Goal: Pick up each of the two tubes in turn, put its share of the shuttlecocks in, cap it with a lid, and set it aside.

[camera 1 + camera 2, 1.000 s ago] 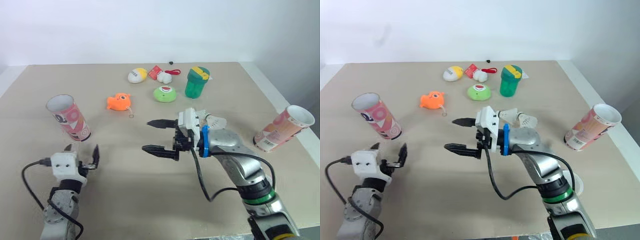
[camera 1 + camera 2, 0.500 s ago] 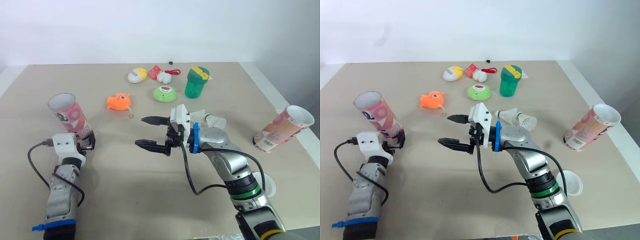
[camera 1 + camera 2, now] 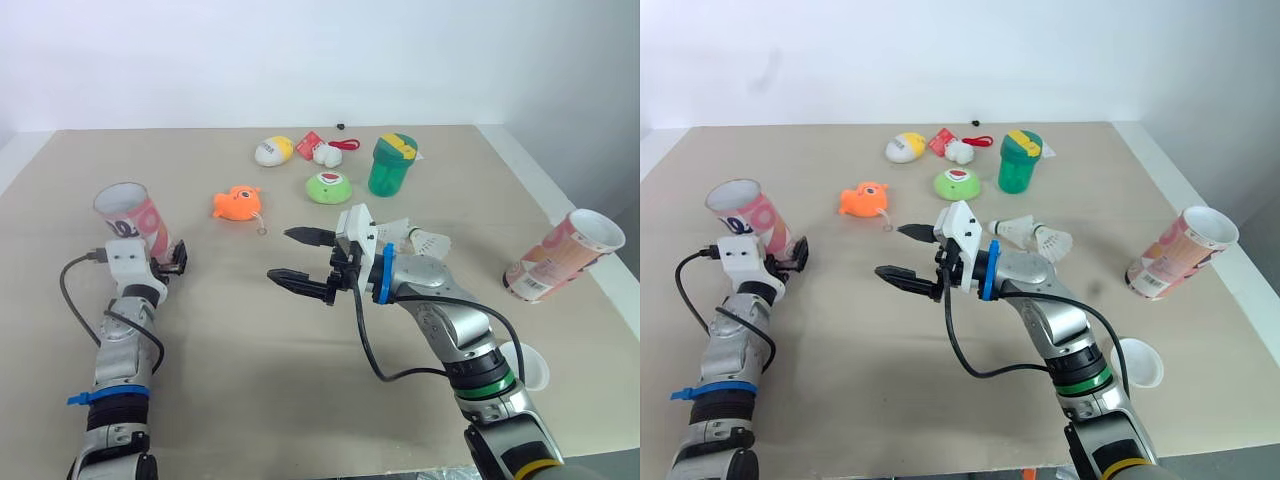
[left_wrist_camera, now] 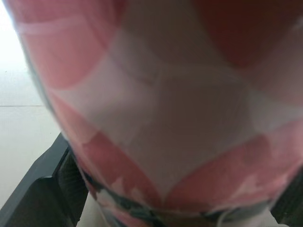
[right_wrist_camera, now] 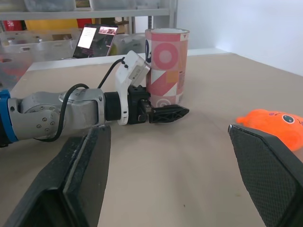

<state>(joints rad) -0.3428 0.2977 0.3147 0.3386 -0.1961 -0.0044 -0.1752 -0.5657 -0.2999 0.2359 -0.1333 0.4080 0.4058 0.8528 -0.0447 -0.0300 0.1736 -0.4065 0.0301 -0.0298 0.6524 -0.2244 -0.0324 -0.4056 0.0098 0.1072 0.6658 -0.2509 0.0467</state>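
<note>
A pink patterned tube (image 3: 130, 215) stands open-topped at the table's left. My left gripper (image 3: 165, 262) is open, with one finger on each side of the tube's base; the tube wall (image 4: 165, 118) lies between its fingers (image 4: 42, 189). The right wrist view shows that tube (image 5: 165, 66) with the left gripper low against it. My right gripper (image 3: 283, 254) hangs open and empty over the table's middle, pointing left. Two shuttlecocks (image 3: 425, 240) lie behind the right arm. A second pink tube (image 3: 565, 257) stands at the right edge. A white lid (image 3: 525, 365) lies near my right forearm.
An orange fish toy (image 3: 237, 203) lies between the two grippers, further back. A green cup (image 3: 392, 165), a green dome toy (image 3: 328, 187), a yellow and white egg toy (image 3: 273, 150) and small red and white items (image 3: 325, 150) sit at the back.
My left arm has reached forward and brought its gripper up to the base of the left tube. My right gripper has drifted left, still open.
</note>
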